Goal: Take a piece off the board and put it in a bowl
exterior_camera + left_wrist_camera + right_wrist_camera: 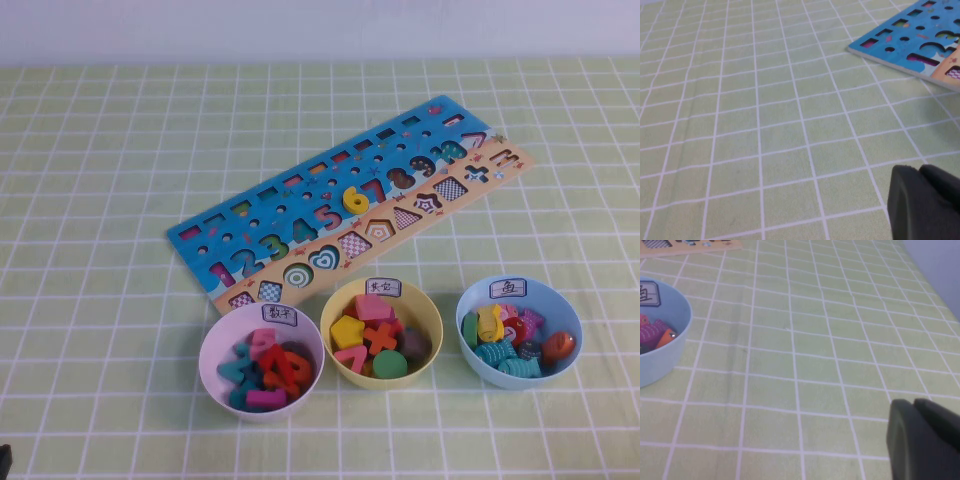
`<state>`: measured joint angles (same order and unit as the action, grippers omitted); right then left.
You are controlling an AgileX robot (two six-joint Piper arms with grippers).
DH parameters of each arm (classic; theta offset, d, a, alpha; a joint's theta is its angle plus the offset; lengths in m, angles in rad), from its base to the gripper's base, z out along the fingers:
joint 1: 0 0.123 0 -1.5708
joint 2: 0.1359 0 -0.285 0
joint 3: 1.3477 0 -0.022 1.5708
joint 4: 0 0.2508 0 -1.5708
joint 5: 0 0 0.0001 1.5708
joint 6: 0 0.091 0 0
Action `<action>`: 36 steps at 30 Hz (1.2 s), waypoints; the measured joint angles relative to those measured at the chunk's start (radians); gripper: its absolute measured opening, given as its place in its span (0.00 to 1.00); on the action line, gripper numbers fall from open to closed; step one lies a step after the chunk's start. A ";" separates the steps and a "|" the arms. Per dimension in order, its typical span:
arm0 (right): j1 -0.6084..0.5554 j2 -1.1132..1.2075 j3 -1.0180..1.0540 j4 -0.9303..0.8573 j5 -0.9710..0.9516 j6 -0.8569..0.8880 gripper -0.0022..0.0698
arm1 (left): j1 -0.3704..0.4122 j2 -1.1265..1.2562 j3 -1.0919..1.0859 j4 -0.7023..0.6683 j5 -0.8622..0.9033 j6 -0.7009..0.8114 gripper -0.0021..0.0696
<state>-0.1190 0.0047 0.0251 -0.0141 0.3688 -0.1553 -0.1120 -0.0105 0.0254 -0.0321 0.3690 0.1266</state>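
Lilac bowl (214,345): numbers (268,370), probably; left pincer (921,171), right pincer (914,404) over cloth (765,125).

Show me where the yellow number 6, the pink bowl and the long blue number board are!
Chunky yellow wooden number 6 (355,200), high view, on its round lower loop.
Small round pale pink bowl (213,352), high view, on its bare left inner wall.
Long blue number puzzle board (190,247), high view, on its left end.

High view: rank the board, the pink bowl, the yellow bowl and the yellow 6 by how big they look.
1. The board, by far the largest.
2-3. The pink bowl and the yellow bowl look about alike; no ranking.
4. The yellow 6, smallest.
Both grippers sit outside this view, low over bare tablecloth.
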 joint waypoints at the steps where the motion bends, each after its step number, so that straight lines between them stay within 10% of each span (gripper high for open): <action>1: 0.000 0.000 0.000 0.000 0.000 0.000 0.01 | 0.000 0.000 0.000 0.000 0.000 0.000 0.02; 36: 0.000 0.000 0.000 0.000 0.000 0.000 0.01 | 0.000 0.000 0.000 -0.225 -0.075 -0.084 0.02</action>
<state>-0.1190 0.0047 0.0251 -0.0141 0.3688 -0.1553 -0.1120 -0.0105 0.0254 -0.2569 0.2942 0.0422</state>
